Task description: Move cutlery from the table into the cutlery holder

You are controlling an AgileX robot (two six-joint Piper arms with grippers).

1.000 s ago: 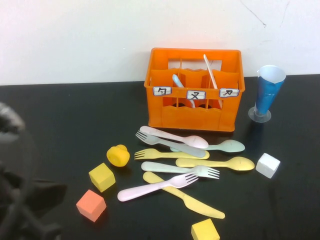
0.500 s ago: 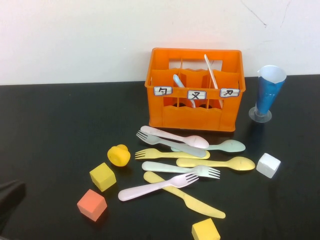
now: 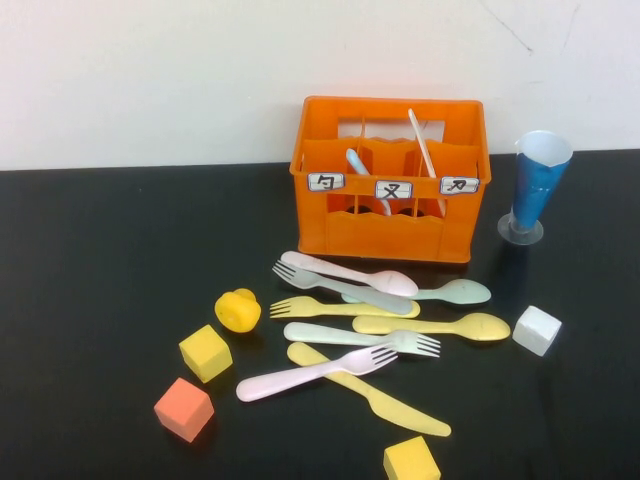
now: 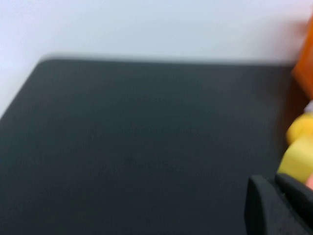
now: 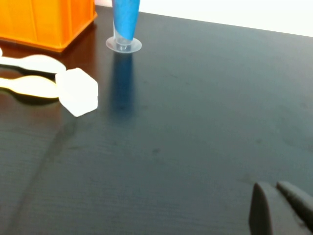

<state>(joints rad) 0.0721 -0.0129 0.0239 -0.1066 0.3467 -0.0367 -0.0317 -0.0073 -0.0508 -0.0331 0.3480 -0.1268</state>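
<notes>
Several pastel pieces of cutlery lie in front of the orange cutlery holder (image 3: 390,215): a pink spoon (image 3: 350,273), a light blue fork (image 3: 340,290), a mint spoon (image 3: 455,292), a yellow fork (image 3: 340,308), a yellow spoon (image 3: 440,326), a mint fork (image 3: 360,337), a pink fork (image 3: 310,374) and a yellow knife (image 3: 370,404). A light blue piece (image 3: 355,162) and a whitish knife (image 3: 420,140) stand in the holder. Neither arm shows in the high view. My left gripper (image 4: 276,188) is shut and empty over bare table. My right gripper (image 5: 274,191) is shut and empty, well off from the cutlery.
A yellow duck toy (image 3: 238,310), yellow cubes (image 3: 205,353) (image 3: 410,462) and an orange cube (image 3: 184,409) lie left of and in front of the cutlery. A white cube (image 3: 536,329) and a blue cone cup (image 3: 535,190) stand on the right. A white wall runs behind the table.
The left arm, a dark blur at the lower left of the high view, has drawn back out of that view. Nothing on the table has moved.
</notes>
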